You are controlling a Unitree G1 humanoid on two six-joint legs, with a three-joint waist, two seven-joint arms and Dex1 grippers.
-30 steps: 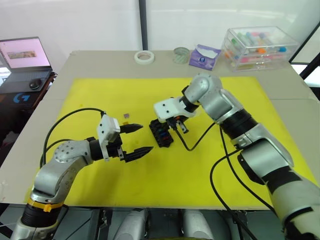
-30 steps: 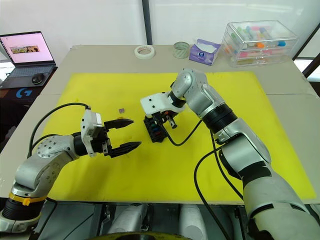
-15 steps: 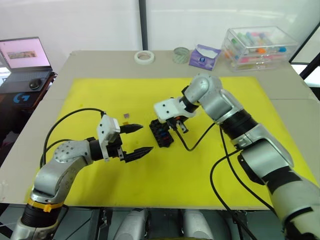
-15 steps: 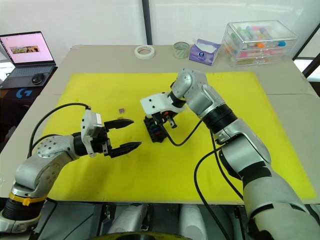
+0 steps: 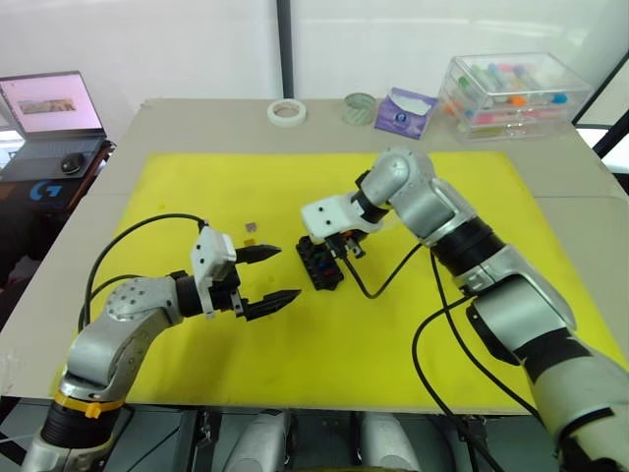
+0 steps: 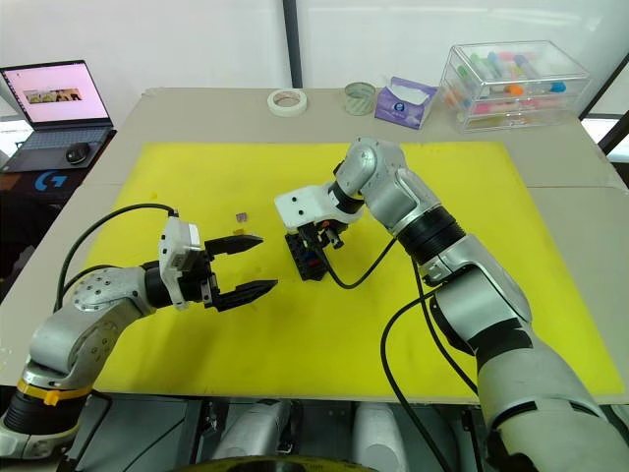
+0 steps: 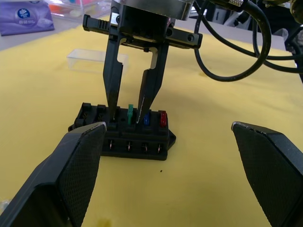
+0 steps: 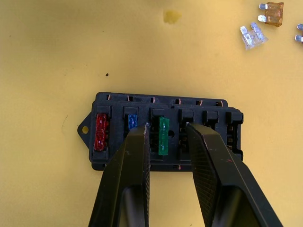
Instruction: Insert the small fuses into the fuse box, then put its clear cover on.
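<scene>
Fuse box (image 8: 163, 137): a small black block lying flat on the yellow mat (image 5: 197, 177) near the middle of the tabletop (image 5: 177, 118); its long side runs at a slant, from farther off on the robot's left to nearer on its right, slots facing up.
Fuses in the box: a red one (image 8: 101, 131) in the end slot, a blue one (image 8: 132, 121) next to it, then a green one (image 8: 163, 135) standing upright; the other slots look empty.
Right gripper (image 8: 166, 125): poised straight over the box, fingers a little apart on either side of the green fuse, tips at the box top; whether they touch the fuse is hard to make out.
Left gripper (image 5: 280, 272): hangs low over the mat just beside the box on the robot's left, fingers spread wide, holding nothing.
Loose fuses: a clear one (image 8: 251, 36) and an amber one (image 8: 273, 7) lie on the mat near the box; a third at the picture's edge is cut off.
Clear cover (image 7: 94, 58): lies on the mat beyond the box, near it, faint against the yellow.
</scene>
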